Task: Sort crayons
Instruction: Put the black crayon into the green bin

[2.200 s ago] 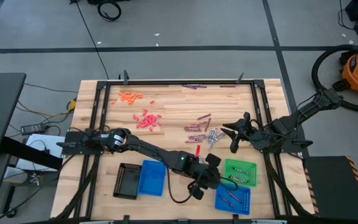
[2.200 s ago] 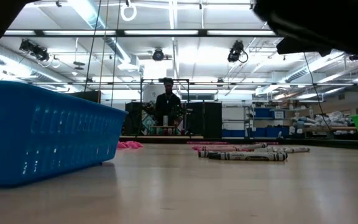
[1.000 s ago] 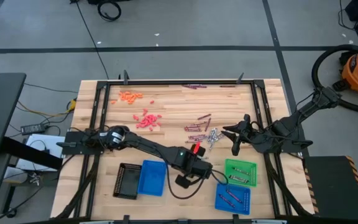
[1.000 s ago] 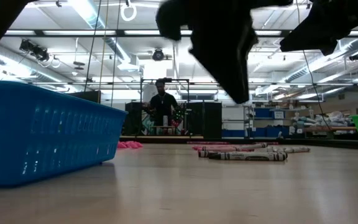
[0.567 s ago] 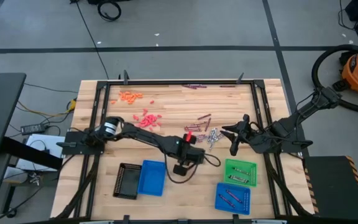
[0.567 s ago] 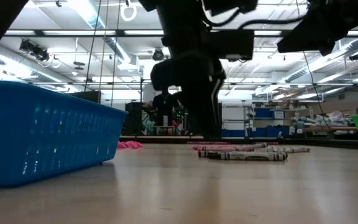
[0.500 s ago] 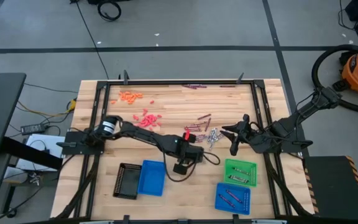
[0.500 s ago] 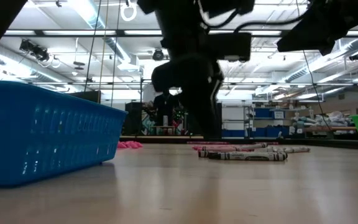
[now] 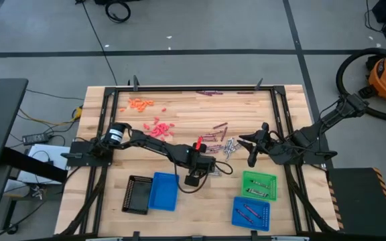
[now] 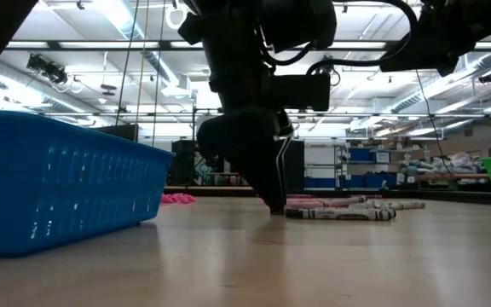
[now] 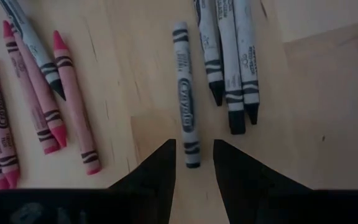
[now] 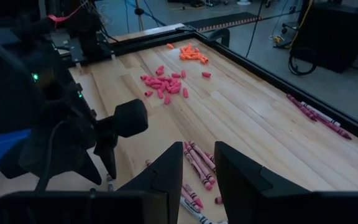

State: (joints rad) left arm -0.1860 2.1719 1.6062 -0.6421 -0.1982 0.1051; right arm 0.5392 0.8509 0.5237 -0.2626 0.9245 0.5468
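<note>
Left end effector (image 11: 191, 155) straddling grey crayon (image 11: 184, 99)

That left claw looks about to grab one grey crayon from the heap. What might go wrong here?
The left gripper hangs open over one end of a grey crayon, not its middle, so the crayon may tilt or slip when lifted. Three more grey crayons lie close beside it, and a finger could nudge them. The right gripper waits nearby, so the arms might crowd each other.
</note>
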